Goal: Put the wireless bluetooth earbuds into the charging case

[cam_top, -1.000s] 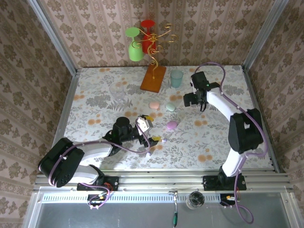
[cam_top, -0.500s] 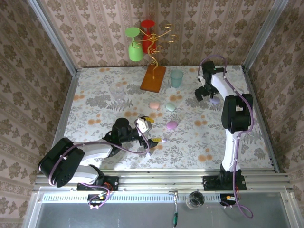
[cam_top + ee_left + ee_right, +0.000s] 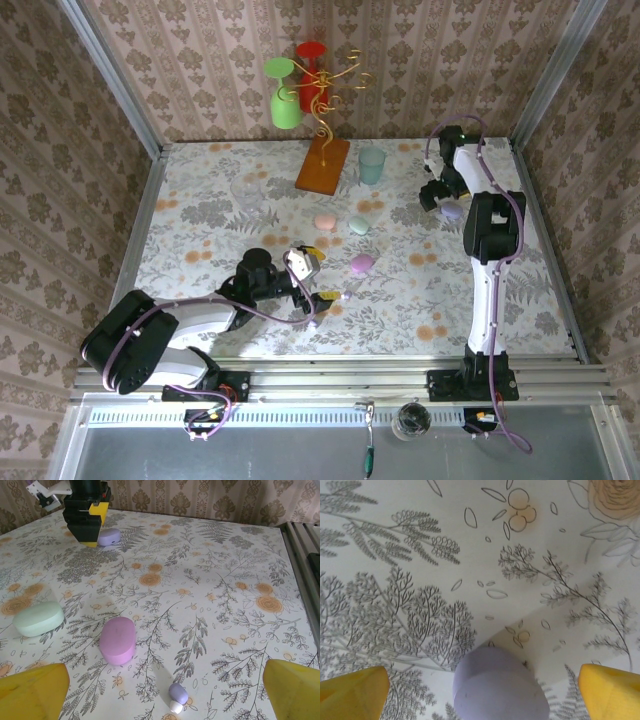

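A small purple earbud [image 3: 178,692] lies on the floral surface [image 3: 200,215] close to the middle of its near edge, with a white piece [image 3: 175,706] touching its near end; whether that is a second bud or the tip of the first cannot be told. The left gripper [image 3: 319,272] hovers well above the surface just short of it, its jaws spread wide with nothing between them. Beyond the bud are a closed magenta case [image 3: 118,640] and, further left, a pale green case [image 3: 38,618]; a pink case [image 3: 325,221] sits near the middle of the surface. Well apart, toward the far right corner, a lavender case [image 3: 497,685] rests under the right gripper [image 3: 482,690], whose jaws are spread on either side of it with a gap showing at each side. A cup stand [image 3: 322,165] and a teal cup [image 3: 371,165] stand at the far edge. Risks from here: the lavender case is smooth and rounded, so jaws closing off-centre could squirt it sideways. The bud is tiny and glossy, so a slightly misplaced pinch could flick it away or catch the white piece along with it. The case looks shut, and if so it must be opened before anything goes in. Hard to make out: the case's near side is cut off in the right wrist view, and no seam or hinge shows. Both wrist views show the yellow fingertips only at the corners, and from above the bud is a mere speck.
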